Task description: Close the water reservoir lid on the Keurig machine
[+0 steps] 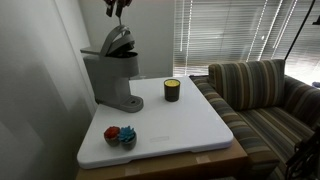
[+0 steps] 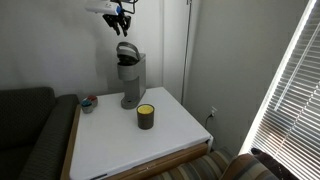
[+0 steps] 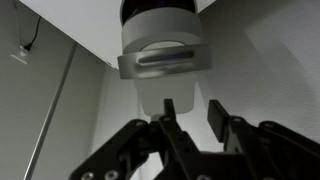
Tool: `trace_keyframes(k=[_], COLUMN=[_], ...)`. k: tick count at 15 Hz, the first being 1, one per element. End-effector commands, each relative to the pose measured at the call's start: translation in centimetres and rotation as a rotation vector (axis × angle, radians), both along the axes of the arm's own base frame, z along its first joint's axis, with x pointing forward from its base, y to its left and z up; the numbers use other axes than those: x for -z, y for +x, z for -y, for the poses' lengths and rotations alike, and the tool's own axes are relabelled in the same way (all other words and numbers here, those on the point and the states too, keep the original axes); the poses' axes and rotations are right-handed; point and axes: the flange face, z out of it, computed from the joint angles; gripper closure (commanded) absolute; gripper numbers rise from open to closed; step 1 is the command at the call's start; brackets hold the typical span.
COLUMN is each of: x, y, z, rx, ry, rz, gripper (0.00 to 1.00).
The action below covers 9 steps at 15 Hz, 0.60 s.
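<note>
A grey Keurig machine (image 1: 112, 75) stands at the back of a white table; it also shows in an exterior view (image 2: 130, 75). Its top lid (image 1: 118, 40) is tilted up, open. In the wrist view the machine (image 3: 165, 45) is seen from above, with its handle facing me. My gripper (image 1: 119, 8) hangs above the machine, clear of the lid; it shows in an exterior view (image 2: 120, 17) too. In the wrist view its fingers (image 3: 192, 115) are apart and empty.
A dark candle jar with a yellow top (image 1: 172, 90) stands mid-table, also in an exterior view (image 2: 146, 116). A small red and blue object (image 1: 119, 135) lies near the table's front corner. A striped sofa (image 1: 265, 100) is beside the table. Window blinds (image 2: 290, 90) are nearby.
</note>
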Motion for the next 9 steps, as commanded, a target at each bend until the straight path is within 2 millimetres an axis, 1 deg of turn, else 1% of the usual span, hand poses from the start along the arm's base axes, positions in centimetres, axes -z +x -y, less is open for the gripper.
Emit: trace_keyframes(k=[1, 2, 4, 7, 9], x=[0.8, 0.9, 1.2, 1.9, 3.2], y=[0.4, 0.4, 0.4, 0.2, -0.4], z=[-0.2, -0.1, 0.4, 1.1, 1.3], rx=[0.055, 0.070, 0.100, 0.132, 0.145], ry=[-0.046, -0.062, -0.080, -0.115, -0.149], rz=[-0.046, -0.050, -0.061, -0.106, -0.184], gripper=[0.89, 0.96, 1.00, 0.99, 1.00])
